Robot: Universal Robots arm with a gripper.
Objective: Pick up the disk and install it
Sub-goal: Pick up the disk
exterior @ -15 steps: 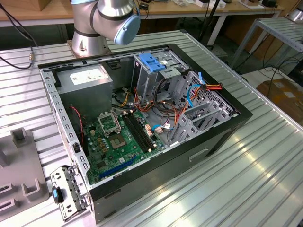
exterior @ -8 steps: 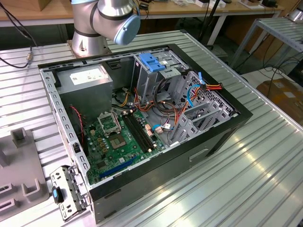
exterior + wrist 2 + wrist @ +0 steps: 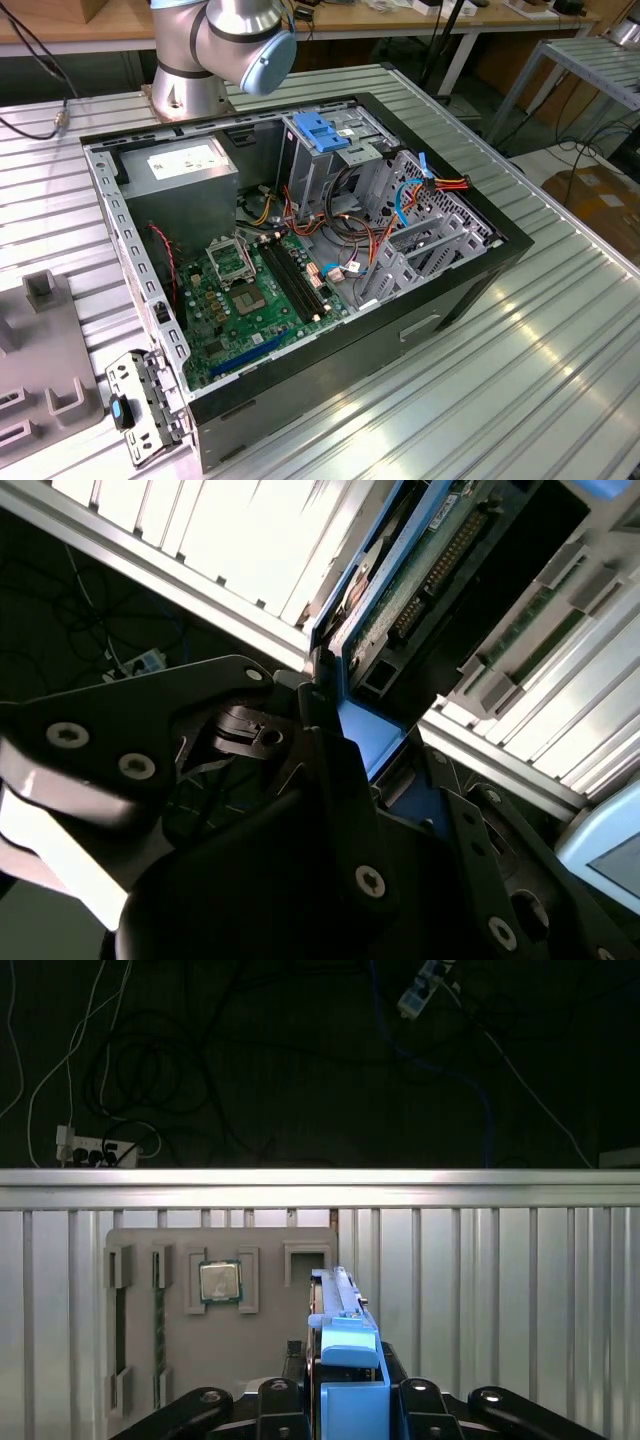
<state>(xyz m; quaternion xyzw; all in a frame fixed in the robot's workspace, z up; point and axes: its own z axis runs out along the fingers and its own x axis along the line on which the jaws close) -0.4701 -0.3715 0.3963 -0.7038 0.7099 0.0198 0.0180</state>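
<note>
Between the black jaws, in both wrist views, stands the disk [image 3: 345, 1355], gripped firmly with a jaw closed against each of its broad faces. The first wrist view looks along its thin edge, where a blue plastic rail [image 3: 350, 1400] runs away from the camera. The second wrist view shows its underside (a green circuit board with a row of connector pins).

Beyond the disk in the first wrist view, a grey fixture tray [image 3: 265, 1360] lies on the ribbed metal surface [image 3: 500, 1290], with a square processor chip [image 3: 220, 1282] seated in one of its pockets. Whether the disk's far end touches the tray or hangs clear of it I cannot tell. Past the surface's edge the floor is dark, with loose cables and a white power strip [image 3: 95, 1148].

Over in the exterior view, an open computer case [image 3: 330, 400] lies on its side on the surface, with the tray just beside it at the exterior view's left. Inside the case are a green motherboard [image 3: 245, 300], a grey power-supply box [image 3: 185, 170] and a metal drive cage [image 3: 325, 165] with a blue plastic top, coloured wires bunched beside it. The arm [image 3: 225, 45] has its base joint behind the case.
</note>
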